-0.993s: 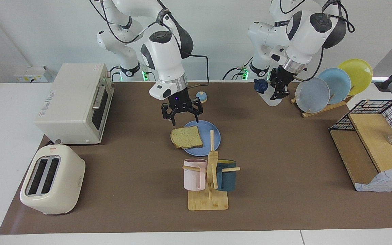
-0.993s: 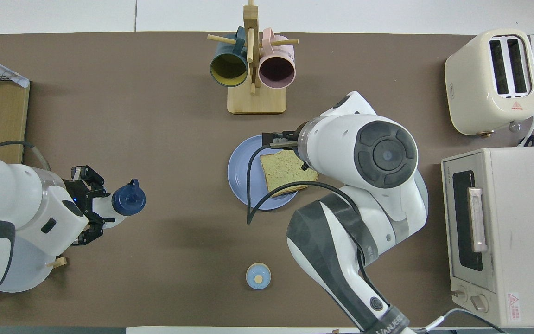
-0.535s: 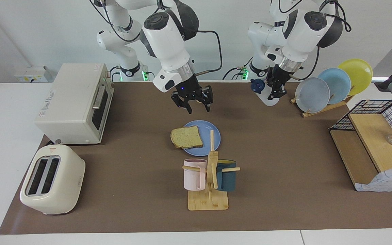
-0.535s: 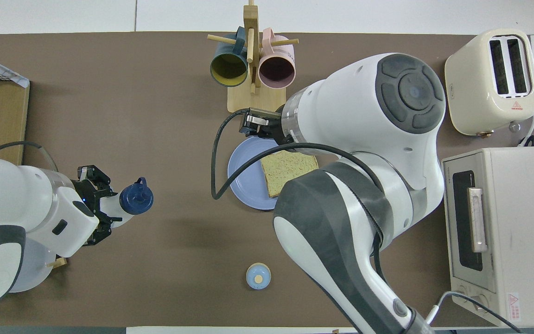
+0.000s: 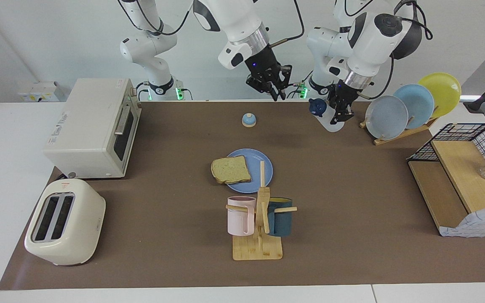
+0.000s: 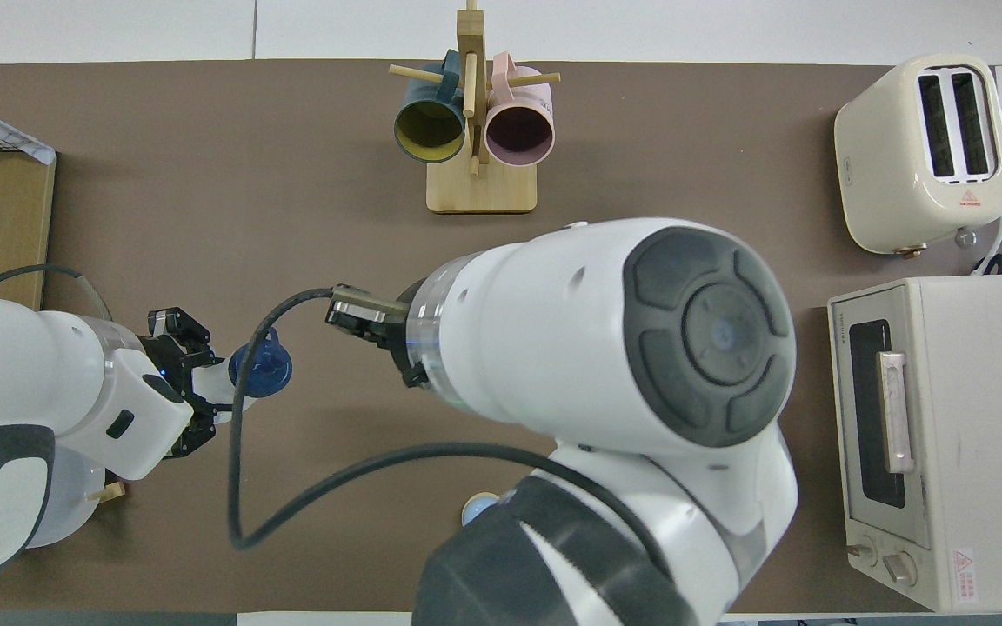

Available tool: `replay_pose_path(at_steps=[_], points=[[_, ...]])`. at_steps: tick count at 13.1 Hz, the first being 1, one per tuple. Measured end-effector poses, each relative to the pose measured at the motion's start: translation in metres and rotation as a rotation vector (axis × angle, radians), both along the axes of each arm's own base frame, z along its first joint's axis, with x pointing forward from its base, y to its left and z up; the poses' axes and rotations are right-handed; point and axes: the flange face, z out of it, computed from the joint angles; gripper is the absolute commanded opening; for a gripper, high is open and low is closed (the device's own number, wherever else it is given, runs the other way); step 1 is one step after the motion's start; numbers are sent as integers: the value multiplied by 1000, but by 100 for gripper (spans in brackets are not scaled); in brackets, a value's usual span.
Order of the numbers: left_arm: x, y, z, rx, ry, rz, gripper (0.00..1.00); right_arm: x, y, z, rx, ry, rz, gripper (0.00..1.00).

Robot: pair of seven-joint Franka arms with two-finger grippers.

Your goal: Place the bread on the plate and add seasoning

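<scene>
Since the earlier frames the right gripper [image 5: 275, 93] has risen from well above the bread [image 5: 230, 169] and swung up toward the robots' end of the table; it now hangs high over the middle of the mat, between the plate and the left gripper. Its fingers were wide before and look much narrower now, with nothing between them, though from this distance I cannot say if the tips already meet. In the overhead view the right arm's big wrist housing covers the middle of the table, so the bread and the plate [image 5: 263, 164] show only in the facing view. The slice lies flat on the blue plate, on the side toward the right arm's end, with one corner reaching over the rim. The plate sits on the brown mat, just nearer to the robots than the wooden mug rack [image 5: 257, 235]. The left gripper [image 5: 338, 112] is closed on the seasoning [image 6: 250, 378] and holds the white bottle tilted, its dark blue cap pointing toward the middle of the table. It is lifted well above the mat, beside the plate rack [image 5: 411, 107], and well apart from the blue plate.
</scene>
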Motion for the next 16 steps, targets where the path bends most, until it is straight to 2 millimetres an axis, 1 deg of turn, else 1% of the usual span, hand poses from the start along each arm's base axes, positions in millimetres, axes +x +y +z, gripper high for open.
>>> replay_pose_path(at_steps=[1, 2, 3, 4, 5, 6, 9, 11, 16], points=[[0, -1, 0, 0, -2, 4, 0, -10, 12, 1, 7, -7, 12, 25], [0, -1, 0, -1, -4, 7, 0, -15, 20, 1, 17, -28, 17, 36], [0, -1, 0, -1, -5, 10, 0, -18, 28, 0, 25, -56, 21, 37], [0, -1, 0, -1, -5, 13, 0, -19, 34, -4, 27, -83, 23, 32], [0, -1, 0, -1, -5, 14, 0, -19, 38, -8, 27, -101, 23, 29], [0, -1, 0, -2, -6, 14, 0, -15, 41, -13, 36, -116, 15, 26], [1, -1, 0, -3, -10, 15, 0, -6, 47, -27, 50, -134, -2, 25], [1, -1, 0, -3, -10, 16, 0, -4, 49, -28, 61, -146, -8, 25], [1, -1, 0, -4, -11, 16, 0, -8, 60, -35, 67, -152, 2, 25]])
